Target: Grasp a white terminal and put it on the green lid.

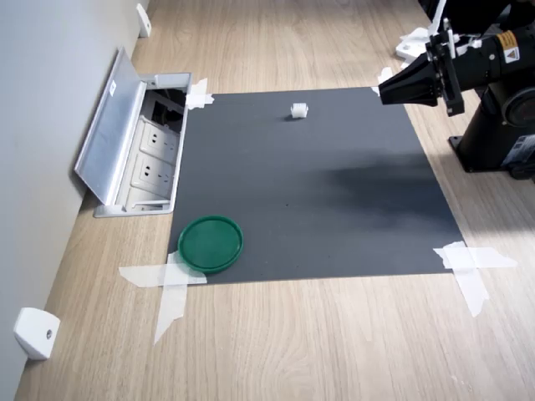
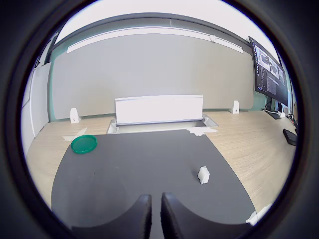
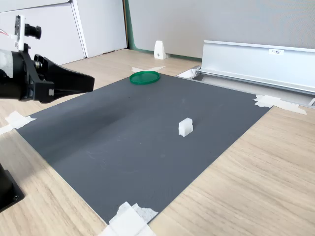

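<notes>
The white terminal [image 1: 299,110] [image 2: 203,175] [image 3: 185,127] is a tiny ribbed block standing on the dark grey mat [image 1: 318,192]. The green lid [image 1: 210,243] [image 2: 83,144] [image 3: 144,77] lies flat at the mat's corner, near the first exterior view's bottom left. My gripper [image 1: 384,89] [image 2: 156,214] [image 3: 89,81] hovers above the mat's edge at the first exterior view's upper right, well apart from the terminal. Its two black fingers sit nearly together with only a thin slit between them, and nothing is held.
An open metal socket box [image 1: 138,150] [image 3: 256,61] with a raised flap borders the mat beside the wall. White tape strips [image 1: 468,263] hold the mat's corners. A white wedge piece [image 1: 35,332] sits by the wall. The arm's black base [image 1: 501,134] stands beside the mat.
</notes>
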